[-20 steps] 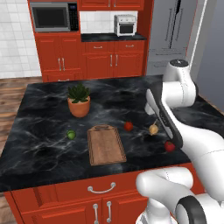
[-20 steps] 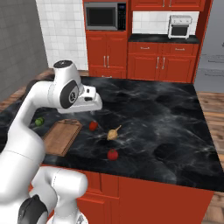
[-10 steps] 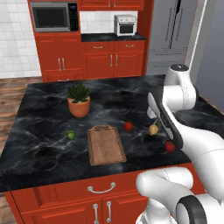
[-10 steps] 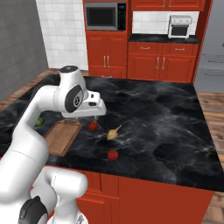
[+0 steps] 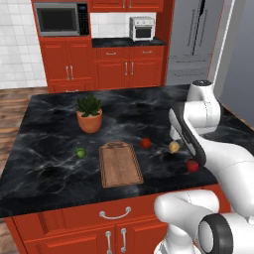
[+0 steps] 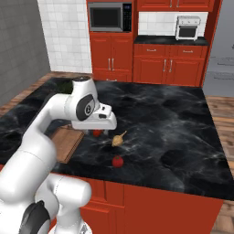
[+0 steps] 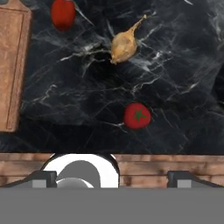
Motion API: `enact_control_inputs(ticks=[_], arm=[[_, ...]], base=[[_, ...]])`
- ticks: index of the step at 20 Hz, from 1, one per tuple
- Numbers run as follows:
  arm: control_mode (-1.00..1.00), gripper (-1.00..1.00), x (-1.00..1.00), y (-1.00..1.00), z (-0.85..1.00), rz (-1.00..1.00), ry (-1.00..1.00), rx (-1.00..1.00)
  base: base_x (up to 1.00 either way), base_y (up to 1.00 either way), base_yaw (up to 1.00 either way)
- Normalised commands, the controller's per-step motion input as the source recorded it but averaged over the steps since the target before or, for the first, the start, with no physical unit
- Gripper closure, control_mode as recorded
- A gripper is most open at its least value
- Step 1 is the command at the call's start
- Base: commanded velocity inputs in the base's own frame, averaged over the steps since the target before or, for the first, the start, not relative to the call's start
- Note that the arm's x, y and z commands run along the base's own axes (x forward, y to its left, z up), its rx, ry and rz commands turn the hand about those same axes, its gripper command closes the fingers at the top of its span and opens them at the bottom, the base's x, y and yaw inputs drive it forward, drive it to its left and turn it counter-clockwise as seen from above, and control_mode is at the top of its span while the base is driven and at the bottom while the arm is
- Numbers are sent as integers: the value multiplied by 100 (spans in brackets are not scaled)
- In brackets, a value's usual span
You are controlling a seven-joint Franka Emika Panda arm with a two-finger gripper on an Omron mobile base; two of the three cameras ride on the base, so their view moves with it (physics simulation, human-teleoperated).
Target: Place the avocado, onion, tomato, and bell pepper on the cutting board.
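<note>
you had the black marble bench (image 5: pixel 59 183) as the biggest thing before you, with red cabinets under it and along the far wall. on it, toward its front edge, the cutting board (image 5: pixel 119 164) lay flat and bare, its short handle pointing away from you. behind and to the left of the board stood a potted plant (image 5: pixel 90 114). your pincer (image 7: pixel 112 177) hung above the bench to the right of the board, its two finger tips set wide apart at the bottom of the hand view and nothing between them. the four pieces of produce all sat on the bench, none on the board. the onion (image 7: pixel 124 44) lay on its side just right of the board's far end, its thin stalk pointing away from the board. a red item with a green star-shaped top (image 7: pixel 137 116) sat near the front edge, to the right of the onion and well apart from the board. another red item (image 7: pixel 63 14) sat between the board's handle end and the onion, close to the board without touching it. the avocado (image 5: pixel 80 153) rested on the bench just left of the board, in front of the plant.
</note>
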Motion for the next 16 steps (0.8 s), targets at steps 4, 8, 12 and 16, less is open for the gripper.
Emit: enact_control_inputs(ticks=[4,8,12,16], arm=[[-100,-100,0,-24,-21,-3,7,10],[-100,-100,6,0,-4,0,0,1],[-100,-100,14,-7,-8,0,0,0],[-100,-100,3,-24,-11,0,0,0]], base=[[0,0,0],[0,0,0],[0,0,0],[0,0,0]])
